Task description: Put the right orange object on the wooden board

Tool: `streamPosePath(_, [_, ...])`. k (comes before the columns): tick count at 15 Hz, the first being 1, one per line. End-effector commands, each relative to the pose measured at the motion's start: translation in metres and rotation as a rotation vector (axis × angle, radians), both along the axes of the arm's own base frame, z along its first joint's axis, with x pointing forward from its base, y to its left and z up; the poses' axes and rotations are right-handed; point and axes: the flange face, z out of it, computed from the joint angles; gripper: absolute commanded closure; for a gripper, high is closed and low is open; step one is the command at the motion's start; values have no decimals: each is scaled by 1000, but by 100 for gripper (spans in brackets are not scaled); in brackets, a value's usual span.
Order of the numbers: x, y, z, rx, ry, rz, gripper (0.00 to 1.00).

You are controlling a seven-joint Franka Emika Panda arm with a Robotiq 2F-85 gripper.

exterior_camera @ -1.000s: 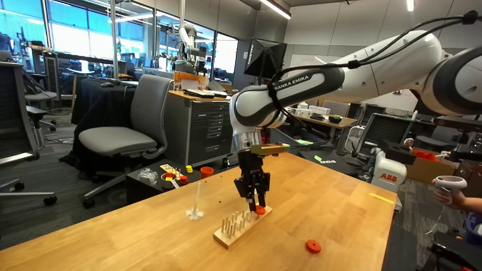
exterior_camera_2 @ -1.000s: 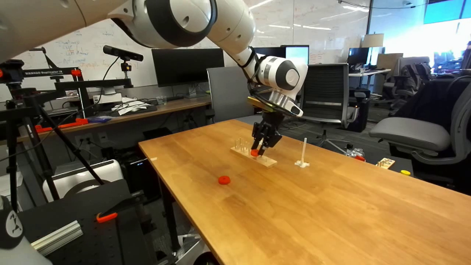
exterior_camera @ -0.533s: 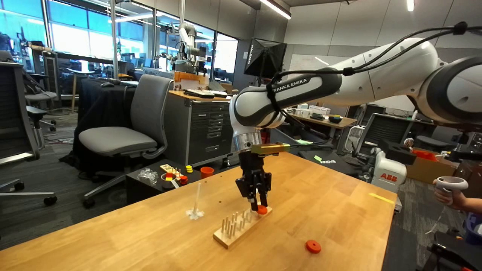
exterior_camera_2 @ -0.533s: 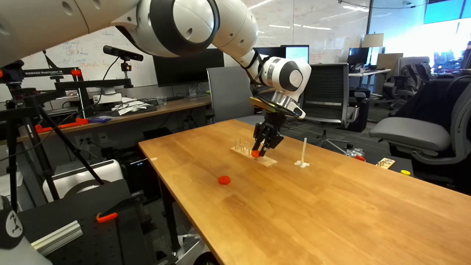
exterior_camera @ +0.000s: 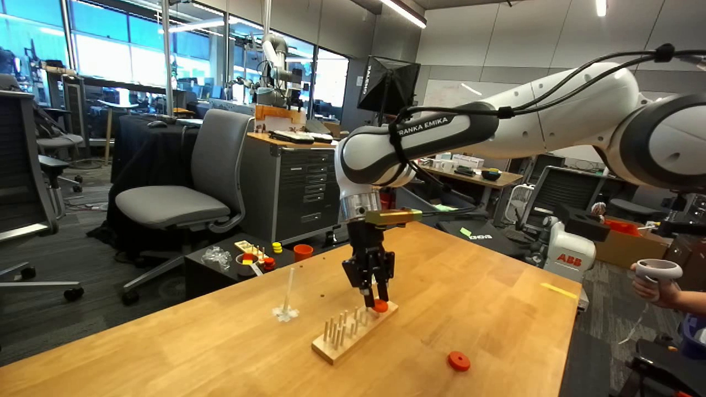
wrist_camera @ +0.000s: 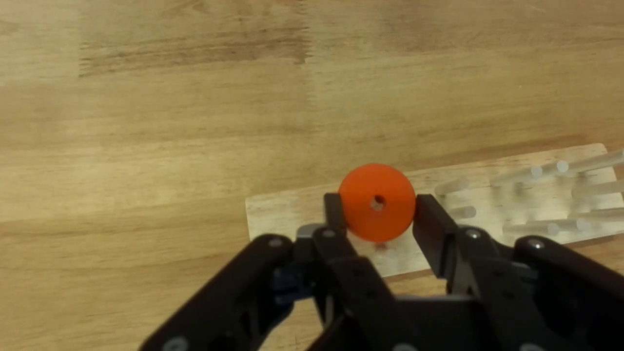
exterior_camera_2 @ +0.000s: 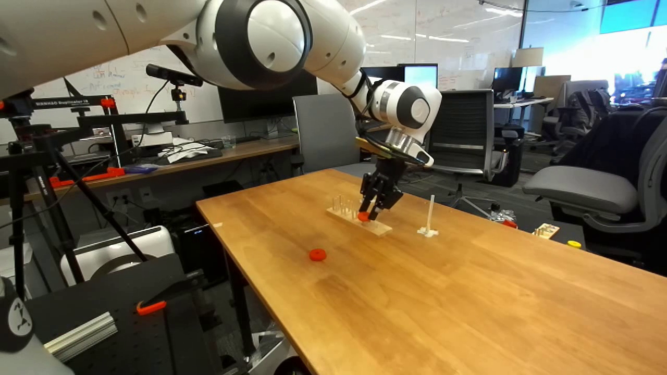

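Wrist view: orange obj (wrist_camera: 375, 220) pinched btwn jaws of end effector (wrist_camera: 379, 207), over wooden brd (wrist_camera: 285, 209).

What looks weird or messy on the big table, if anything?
The thin pale stick looks odd: it seems to lean, and crumpled whitish stuff, maybe tape, surrounds its foot. I see nothing spilled or broken. The claw grips its orange disc over the wooden board.

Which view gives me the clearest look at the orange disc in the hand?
The wrist view: the orange disc shows large and nearly face-on in the hand, center hole visible. Both exterior views show it smaller, partly covered by the fingers, its hole not discernible.
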Motion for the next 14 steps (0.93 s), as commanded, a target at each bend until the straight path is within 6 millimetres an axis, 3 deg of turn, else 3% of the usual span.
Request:
streamPosePath(1, [3,7,-2,13,12,-20,84])
streamPosePath(9, [-1,10,-8,8,33,-7,84])
streamPosePath(14, [-6,11,-22,3,56,-7,84])
